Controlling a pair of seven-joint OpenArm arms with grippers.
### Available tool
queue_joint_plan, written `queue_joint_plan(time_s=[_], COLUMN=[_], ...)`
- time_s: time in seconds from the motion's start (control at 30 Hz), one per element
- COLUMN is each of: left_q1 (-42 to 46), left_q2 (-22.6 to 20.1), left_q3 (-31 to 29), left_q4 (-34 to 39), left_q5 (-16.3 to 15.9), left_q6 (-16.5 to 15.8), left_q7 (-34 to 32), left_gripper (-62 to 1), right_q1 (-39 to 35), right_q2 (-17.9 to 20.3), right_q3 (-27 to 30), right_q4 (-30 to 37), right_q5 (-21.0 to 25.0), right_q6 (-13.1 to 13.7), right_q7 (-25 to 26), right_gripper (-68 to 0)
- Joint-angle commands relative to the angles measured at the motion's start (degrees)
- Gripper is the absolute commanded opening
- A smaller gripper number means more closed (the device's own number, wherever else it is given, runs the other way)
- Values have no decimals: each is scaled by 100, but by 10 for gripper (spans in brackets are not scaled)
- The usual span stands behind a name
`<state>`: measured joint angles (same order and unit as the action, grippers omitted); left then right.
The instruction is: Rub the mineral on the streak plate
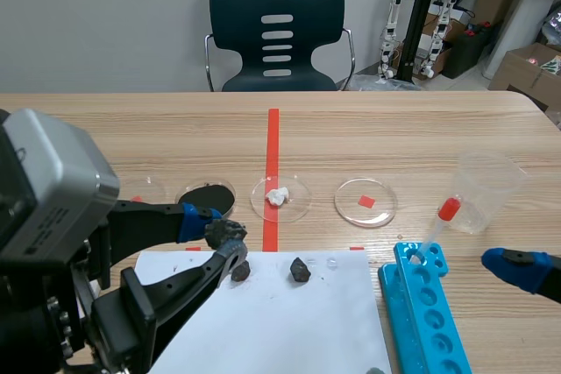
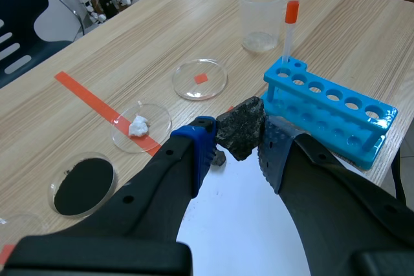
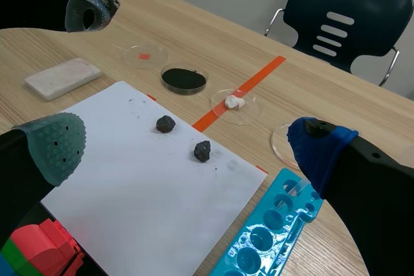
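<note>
Mineral (image 2: 240, 135): a dark grey, rough, angular lump, clamped between the dotted pads of the left jaws, which stand narrowly apart with the lump pressed between them, held above the smooth white paper sheet (image 1: 272, 321) on the wood-grain bench (image 1: 394, 129). The right jaws stand wide, holding and touching nothing, beside the blue plastic tube rack (image 3: 284, 221). The streak plate (image 3: 63, 77), a pale, matt, rectangular slab with rounded corners, lies flat on the bench just off the sheet, while a small dark stone (image 1: 240, 271) and a second stone (image 1: 301, 270), both lumpy, rest on the paper
</note>
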<state>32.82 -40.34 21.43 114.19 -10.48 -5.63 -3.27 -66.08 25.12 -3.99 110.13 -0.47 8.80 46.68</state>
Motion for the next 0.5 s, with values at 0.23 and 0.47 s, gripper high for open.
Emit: queue_joint_plan(time_s=[0.23, 0.47], left_q1=[-15, -15], left_q2=[48, 48], left_q3=[-2, -2], left_q4=[57, 57], left_q5=[-37, -37], left_q6=[28, 28], left_q7=[-125, -122], left_gripper=[-509, -509], right_q1=[22, 22], right_q2=[26, 26], right_q3=[15, 15], right_q4=[66, 66], right_q5=[66, 66], right_q6=[-2, -2], right_q7=[103, 103], right_gripper=[4, 4])
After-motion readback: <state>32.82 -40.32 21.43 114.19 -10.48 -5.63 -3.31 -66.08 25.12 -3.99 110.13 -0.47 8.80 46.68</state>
